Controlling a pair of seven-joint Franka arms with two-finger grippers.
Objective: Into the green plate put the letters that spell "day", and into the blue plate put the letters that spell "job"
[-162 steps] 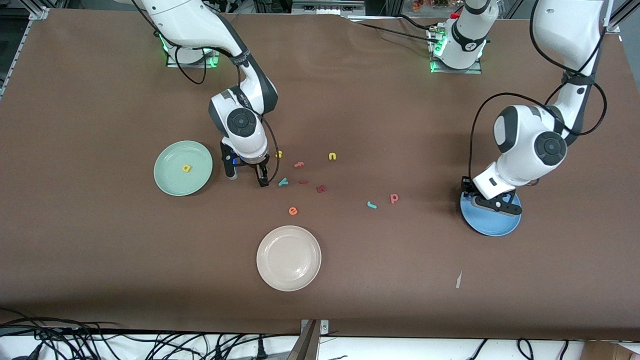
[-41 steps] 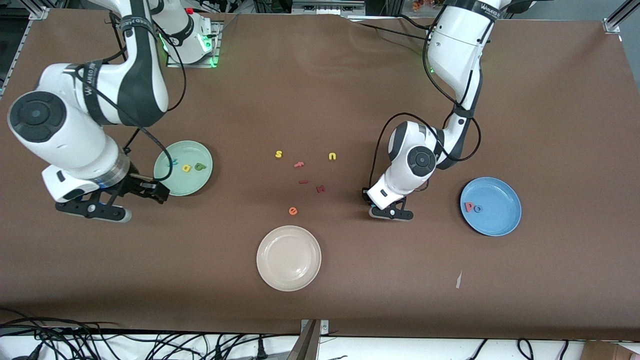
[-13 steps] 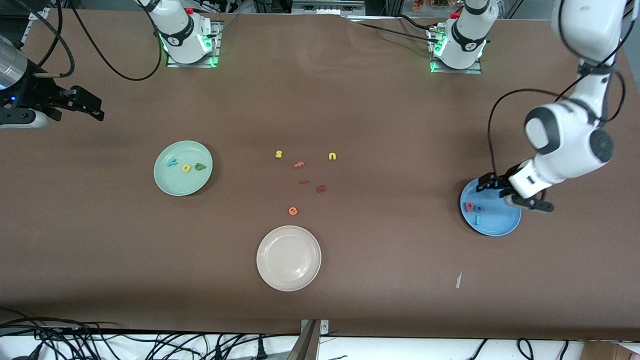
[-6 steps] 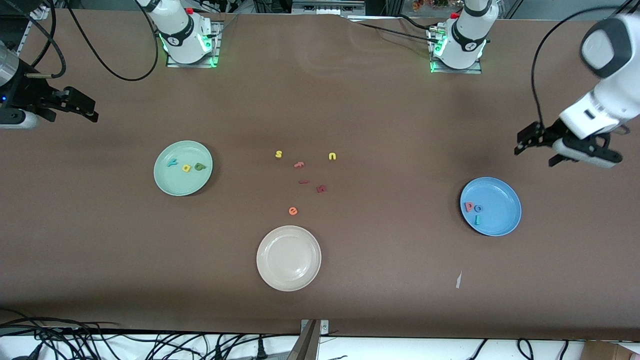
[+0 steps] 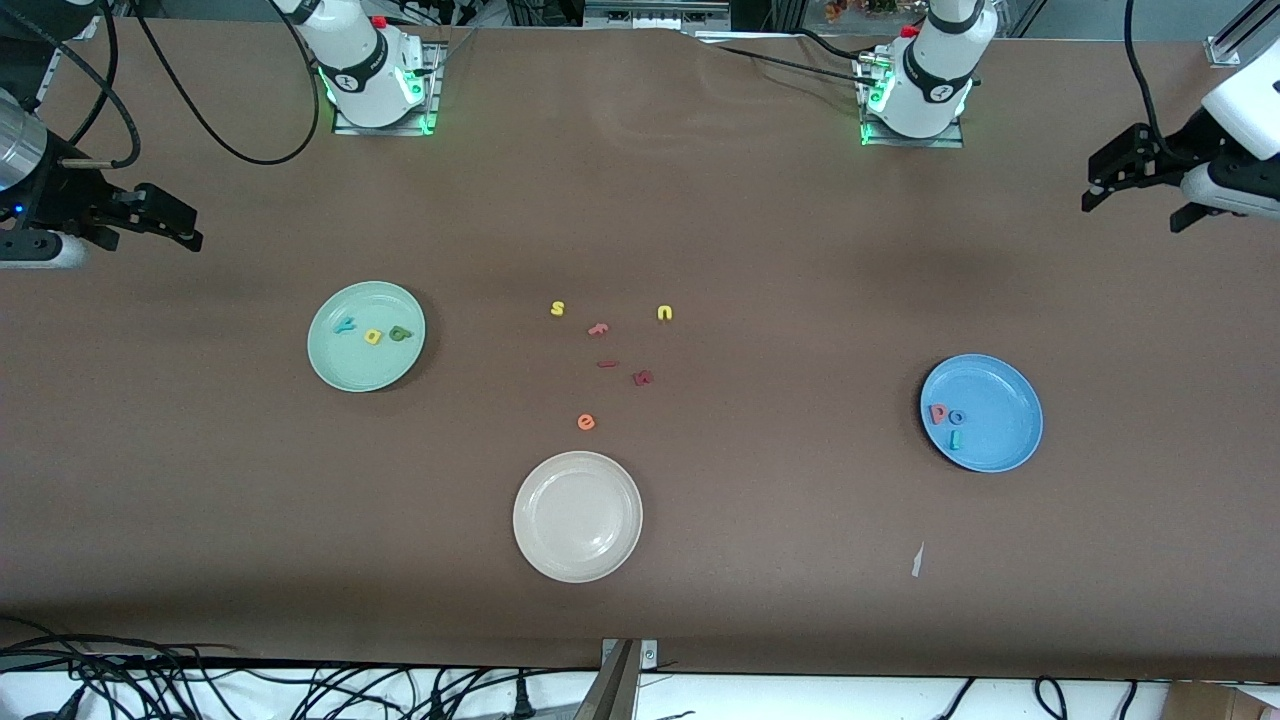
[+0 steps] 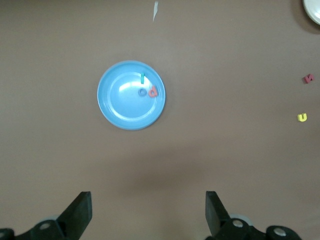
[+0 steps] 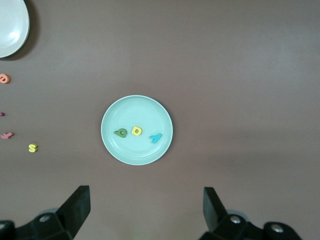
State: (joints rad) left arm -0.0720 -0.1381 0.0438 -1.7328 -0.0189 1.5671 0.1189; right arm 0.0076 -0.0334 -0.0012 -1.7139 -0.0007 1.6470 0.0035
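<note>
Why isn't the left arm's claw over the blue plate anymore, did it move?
Yes. The left gripper left the blue plate and rose toward its own end of the table, open and empty.

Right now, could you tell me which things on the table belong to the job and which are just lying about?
Job:
- green plate holding teal y, yellow a, dark green d
- blue plate holding salmon p, blue o, teal j

Lying about:
- cream plate
- yellow s, yellow u
- orange e
- dark red letters
</note>
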